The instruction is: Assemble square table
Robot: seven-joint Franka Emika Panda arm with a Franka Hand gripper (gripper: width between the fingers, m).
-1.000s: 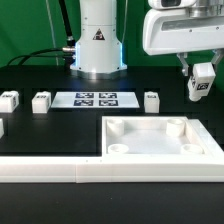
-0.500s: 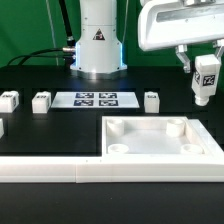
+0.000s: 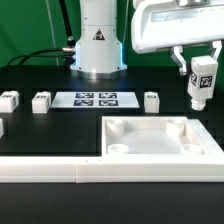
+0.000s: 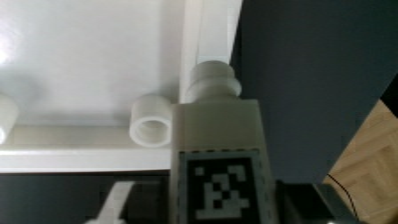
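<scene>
The square table top (image 3: pixel 130 150), a white slab with a raised rim and rounded corner pockets, lies at the front right. My gripper (image 3: pixel 200 62) is shut on a white tagged leg (image 3: pixel 201 84) and holds it nearly upright in the air above the slab's far right corner. In the wrist view the leg (image 4: pixel 214 130) points down beside the slab's rim (image 4: pixel 210 40), close to a corner pocket (image 4: pixel 157 122). Two fingers show, one on each side of the leg. Three loose legs stand in a row behind: two at the left (image 3: pixel 10 99) (image 3: pixel 41 101) and one at mid-right (image 3: pixel 151 100).
The marker board (image 3: pixel 97 99) lies between the loose legs. A long white border rail (image 3: pixel 80 170) runs along the front. The robot base (image 3: pixel 98 45) stands at the back. A small white piece (image 3: pixel 2 128) sits at the exterior view's left edge.
My gripper with the leg has risen a little, and the leg has turned more upright.
</scene>
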